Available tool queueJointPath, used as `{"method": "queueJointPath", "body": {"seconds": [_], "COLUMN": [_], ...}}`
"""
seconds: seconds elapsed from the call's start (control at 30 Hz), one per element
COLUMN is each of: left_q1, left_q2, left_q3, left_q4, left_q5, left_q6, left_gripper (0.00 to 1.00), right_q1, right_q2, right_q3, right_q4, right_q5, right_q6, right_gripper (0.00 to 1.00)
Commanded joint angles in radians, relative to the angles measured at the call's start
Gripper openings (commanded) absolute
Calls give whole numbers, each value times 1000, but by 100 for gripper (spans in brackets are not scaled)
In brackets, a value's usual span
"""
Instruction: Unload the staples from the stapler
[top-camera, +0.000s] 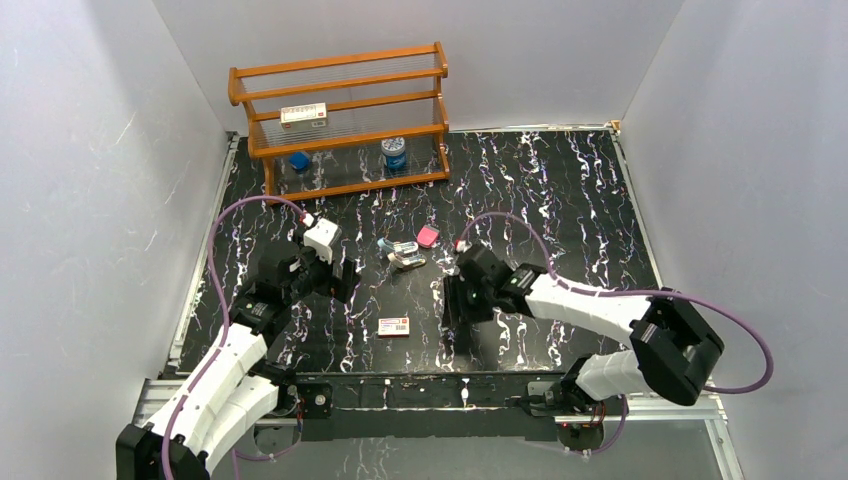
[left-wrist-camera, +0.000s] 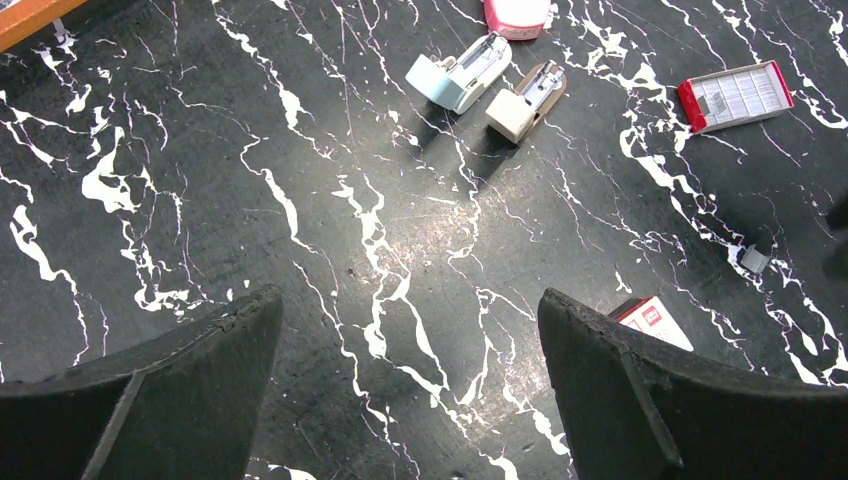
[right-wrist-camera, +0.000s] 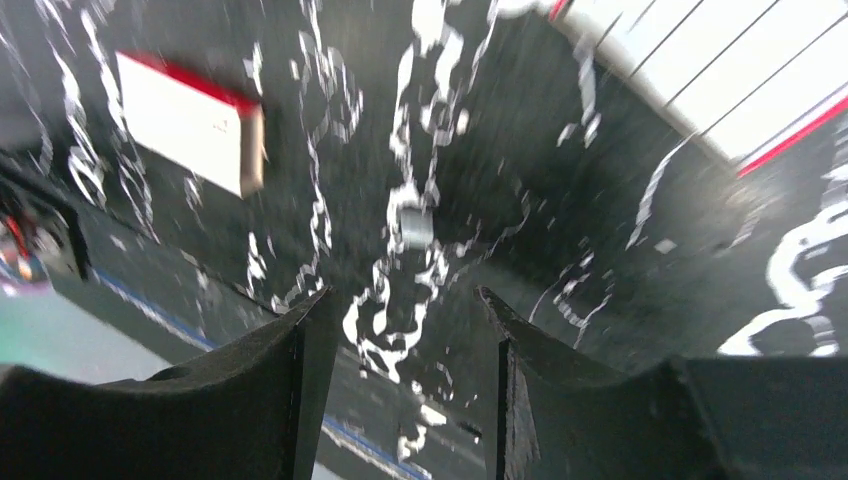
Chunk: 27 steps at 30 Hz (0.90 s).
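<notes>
The stapler (left-wrist-camera: 460, 75) is lying on the surface (left-wrist-camera: 180, 230) ahead of the left gripper (left-wrist-camera: 408, 300) and slightly to its right, its long axis slanting away rightward. Both grippers are hanging released and empty. The right gripper (right-wrist-camera: 405, 295) is facing elsewhere, so the left looks better placed.

Bright, even light; right wrist view smeared by blur; others sharp

Black white-veined table (top-camera: 560, 200), wooden rack (top-camera: 340, 62) at back, teal stapler (left-wrist-camera: 458, 75) mid-table, pink block (top-camera: 427, 236) just beside, red-labelled white box (top-camera: 393, 326) nearer front.
</notes>
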Motion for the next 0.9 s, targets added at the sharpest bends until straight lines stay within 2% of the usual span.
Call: {"method": "queueJointPath", "body": {"seconds": [0.0,0.13,0.47,0.87], "left_q1": [5,5,5,5], "left_q2": [1,3,6,0], "left_q3": [42,40,42,42], "left_q4": [-4,-3,-6,-7], "left_q5": [17,16,19,13], "left_q6": [2,2,1,2], "left_gripper": [95,96,96,96], "right_q1": [97,145,151,151], "right_q2": [-39,-17,53,82], "right_q3": [-57,-79,-100,-88], "right_q4": [56,109,155,95], "right_q5": [-91,-85,23,163], "right_q6": [77,138,252,345], "right_gripper": [59,60,59,54]}}
